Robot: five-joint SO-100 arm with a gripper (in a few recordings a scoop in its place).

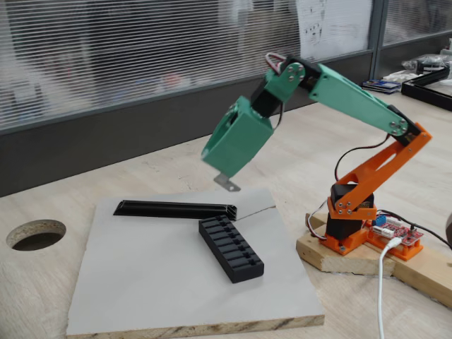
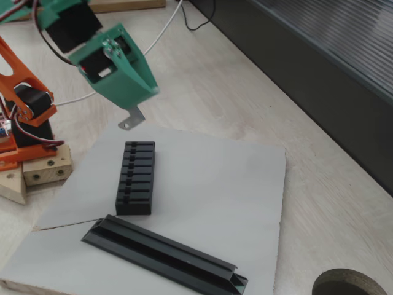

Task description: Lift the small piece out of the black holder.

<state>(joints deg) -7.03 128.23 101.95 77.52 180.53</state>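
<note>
The green claw (image 1: 227, 176) is hanging in the air above the grey board (image 1: 141, 282), tilted downward, and it is pinching the small piece (image 1: 227, 182) at its tip; in the other fixed view the same claw (image 2: 134, 114) is holding the piece (image 2: 131, 119) so that the little grey plate is sticking out below the green shell, bent like a small angle. The piece is clear of everything beneath it, touching neither the board nor the holder (image 1: 231, 248). The holder is lying flat on the board, near the board's middle, its row of slots facing up; in the view from the far side the holder (image 2: 136, 178) is sitting toward the board's far-left part, just below the hanging piece but well apart from it in height. A long black bar (image 1: 175, 209) is lying along the board's back edge, one end coming close to the holder's end; from the other camera the bar (image 2: 164, 254) is running slantwise near the board's (image 2: 233, 184) lower edge, beside the holder but not touching it as far as I can tell. The board itself is resting on a pale wooden table (image 1: 42, 205), near a round hole (image 1: 35, 234) cut in the table's left part. The arm's orange base (image 1: 357, 219) is standing on a wooden block (image 1: 332, 256) by the board's right edge.
</note>
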